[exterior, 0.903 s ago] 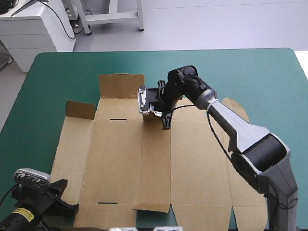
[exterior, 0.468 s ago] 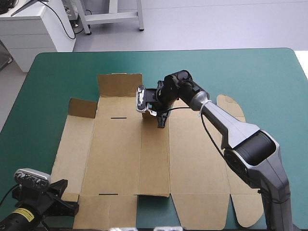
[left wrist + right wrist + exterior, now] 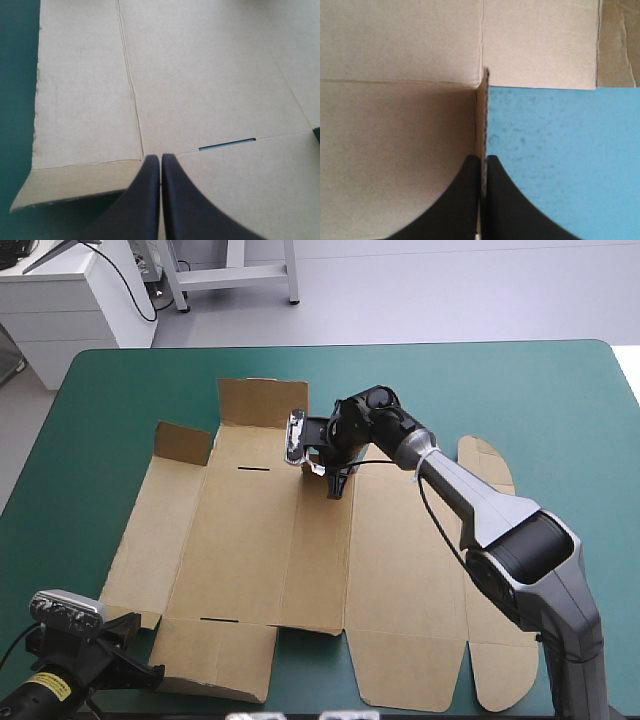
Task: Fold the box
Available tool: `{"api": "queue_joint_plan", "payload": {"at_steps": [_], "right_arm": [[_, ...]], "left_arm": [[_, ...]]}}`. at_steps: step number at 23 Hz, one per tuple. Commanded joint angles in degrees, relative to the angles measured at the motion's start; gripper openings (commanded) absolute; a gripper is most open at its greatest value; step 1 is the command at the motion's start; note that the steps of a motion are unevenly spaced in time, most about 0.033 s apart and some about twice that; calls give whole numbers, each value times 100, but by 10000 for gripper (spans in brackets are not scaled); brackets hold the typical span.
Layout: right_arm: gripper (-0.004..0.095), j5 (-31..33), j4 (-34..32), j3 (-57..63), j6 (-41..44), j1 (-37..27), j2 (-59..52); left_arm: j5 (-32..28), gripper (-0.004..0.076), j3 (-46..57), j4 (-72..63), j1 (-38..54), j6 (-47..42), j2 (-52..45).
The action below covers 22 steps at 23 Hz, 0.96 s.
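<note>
The right end effector (image 3: 483,158) pinches an upright flap of the brown box (image 3: 250,540).

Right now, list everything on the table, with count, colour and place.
box: one, brown, cut sheet lying mostly flat across the table's middle, with two flaps raised at its far left
table: one, teal-green cover, under the box
right gripper: one, black fingers, shut on an upright edge of board at the box's far side
left gripper: one, black fingers, shut, over the box's near left corner
</note>
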Motion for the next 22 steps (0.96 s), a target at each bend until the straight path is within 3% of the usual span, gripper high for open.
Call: {"api": "queue_joint_plan", "payload": {"at_steps": [1,3,10,14,17,20,22], "right_arm": [[22,-263,-142,-210,9,-11,-331],[67,-273,-263,-210,-22,0,-331],[365,-466,-352,-210,-248,23,-331],[375,-515,-531,-210,-248,23,-542],[375,-447,-1014,-210,-90,23,-970],[375,-217,-1297,-210,731,23,-1537],[375,247,-1870,-210,1690,23,-1818]], "left_arm": [[-331,-8,-133,-92,8,-31,58],[-331,-8,-133,-92,8,-31,58],[-331,-8,-133,-92,8,-31,58],[-331,-8,-133,-14,8,-31,58],[-331,-8,-133,-3,8,-31,58],[-331,-8,-133,-3,8,-31,58],[-331,-8,-133,-3,8,-31,58]]}}
